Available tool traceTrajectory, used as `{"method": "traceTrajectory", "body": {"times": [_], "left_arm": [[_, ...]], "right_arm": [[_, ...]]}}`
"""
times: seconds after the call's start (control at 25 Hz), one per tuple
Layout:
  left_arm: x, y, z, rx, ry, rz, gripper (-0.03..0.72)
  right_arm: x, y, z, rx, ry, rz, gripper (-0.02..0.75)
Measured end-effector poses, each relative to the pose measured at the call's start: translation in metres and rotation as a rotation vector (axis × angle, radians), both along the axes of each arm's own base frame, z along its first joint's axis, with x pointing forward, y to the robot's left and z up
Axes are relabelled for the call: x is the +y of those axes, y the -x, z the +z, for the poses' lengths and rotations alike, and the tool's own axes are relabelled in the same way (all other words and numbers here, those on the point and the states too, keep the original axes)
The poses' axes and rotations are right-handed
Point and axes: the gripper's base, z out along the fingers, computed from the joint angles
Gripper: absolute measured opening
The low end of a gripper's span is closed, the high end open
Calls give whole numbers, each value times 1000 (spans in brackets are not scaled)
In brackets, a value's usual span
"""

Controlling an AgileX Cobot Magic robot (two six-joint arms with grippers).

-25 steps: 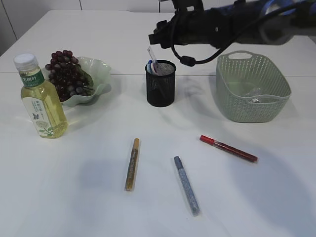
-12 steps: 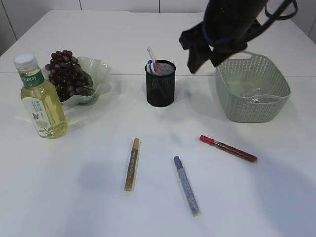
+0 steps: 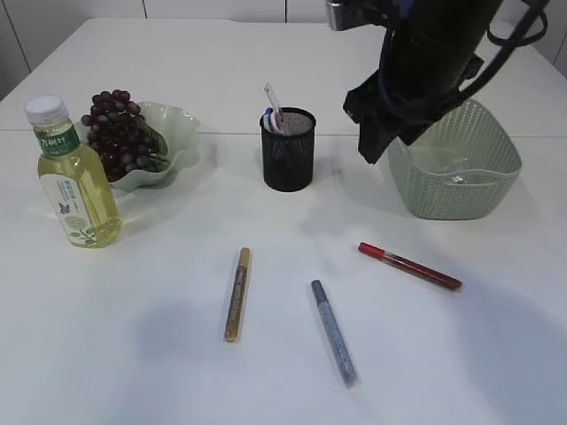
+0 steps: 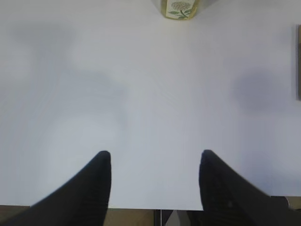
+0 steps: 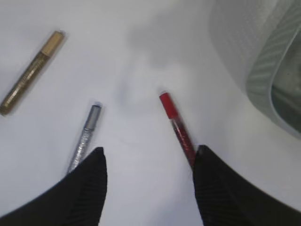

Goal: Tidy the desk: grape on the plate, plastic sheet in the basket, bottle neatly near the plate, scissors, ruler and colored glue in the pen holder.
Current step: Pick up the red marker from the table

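Three colored glue pens lie on the white table: gold [image 3: 236, 294], silver [image 3: 334, 332] and red [image 3: 409, 266]. My right gripper [image 3: 370, 142] hangs open and empty above the table, between the black mesh pen holder [image 3: 288, 155] and the green basket [image 3: 456, 177]. In the right wrist view its jaws [image 5: 148, 155] frame bare table, with the red pen [image 5: 178, 129], silver pen [image 5: 84, 139] and gold pen [image 5: 30, 73] below. The ruler [image 3: 273, 102] stands in the holder. Grapes [image 3: 120, 133] lie on the green plate [image 3: 182, 128]. The bottle [image 3: 75, 181] stands beside the plate. My left gripper [image 4: 155, 157] is open over bare table.
A clear plastic sheet [image 3: 456, 168] lies inside the basket, whose wall shows in the right wrist view [image 5: 263, 70]. The bottle's base [image 4: 180, 8] shows at the top of the left wrist view. The table's near edge lies under the left jaws.
My right arm has swung from above the pen holder to the right and turned downward, now hanging in front of the basket. The objects on the table have not moved.
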Motion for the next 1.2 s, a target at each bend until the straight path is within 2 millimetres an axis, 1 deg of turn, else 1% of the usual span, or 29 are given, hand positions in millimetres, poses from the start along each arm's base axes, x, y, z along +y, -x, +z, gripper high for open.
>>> {"method": "traceTrajectory", "body": {"times": [0.2,0.36,0.44,0.56,0.68,0.72,0.8,0.88,0.96,1.0,1.12,1.2], "left_arm": [[0,1,0,11,-1,1,435],[0,1,-1,13,-1,0,435],[0,1,-1,17,1,0,435],[0,3,-1,33,-1,1,435],[0,3,-2,38,-1,1,435],[0,3,-2,40,-1,1,435],[0,3,-2,40,-1,1,435],[0,3,-2,40,0,1,435],[-1,3,-2,41,7,0,435],[-1,3,-2,41,11,-1,435],[-1,3,-2,42,17,-2,435],[-2,3,-2,42,18,-2,435]], "right_arm": [[-5,1,-9,-8,95,160,459],[-7,6,-29,44,142,283,459],[-7,6,-44,82,166,333,459],[-5,1,-64,126,192,396,459],[-4,-6,-89,183,213,424,459],[-5,-9,-100,207,217,426,459],[-9,-15,-118,248,222,416,459],[-20,-23,-134,285,223,390,459],[-32,-33,-140,293,206,350,459],[-37,-38,-141,291,187,330,459],[-49,-48,-135,270,128,277,459],[-52,-50,-132,260,108,267,458]]}}
